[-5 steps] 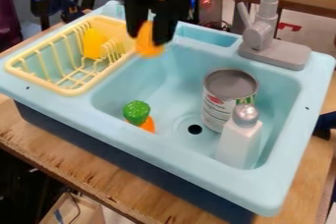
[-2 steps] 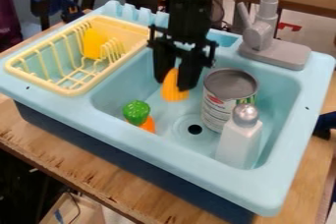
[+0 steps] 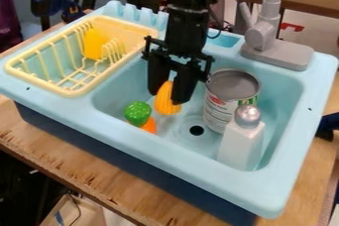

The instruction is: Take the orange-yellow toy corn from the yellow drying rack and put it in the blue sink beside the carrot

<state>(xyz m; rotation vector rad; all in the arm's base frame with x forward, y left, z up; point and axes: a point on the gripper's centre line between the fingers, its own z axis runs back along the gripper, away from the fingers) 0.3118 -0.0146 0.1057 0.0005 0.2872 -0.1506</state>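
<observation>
I have the jaws point(image 3: 165, 98) pinching an orange, ridged toy point(image 3: 166, 102) above the sink basin point(image 3: 126, 88), beside the green-topped carrot point(image 3: 138, 113).

1 black arm point(image 3: 187, 19) hangs from the top edge, hand point(image 3: 167, 96) pointing down, 2 fingers point(image 3: 186, 82) slightly parted.

Illumination: bright, soft, from above. The sink rim point(image 3: 301, 136) is evenly lit; shading is gentle inside the basin point(image 3: 142, 88). Specular highlight: silver bottle cap point(image 3: 248, 114). Low-light zone: space beneath the counter point(image 3: 66, 145), near left, where detail is lost. The black arm point(image 3: 189, 24) renders mostly as unbroken dark.
</observation>
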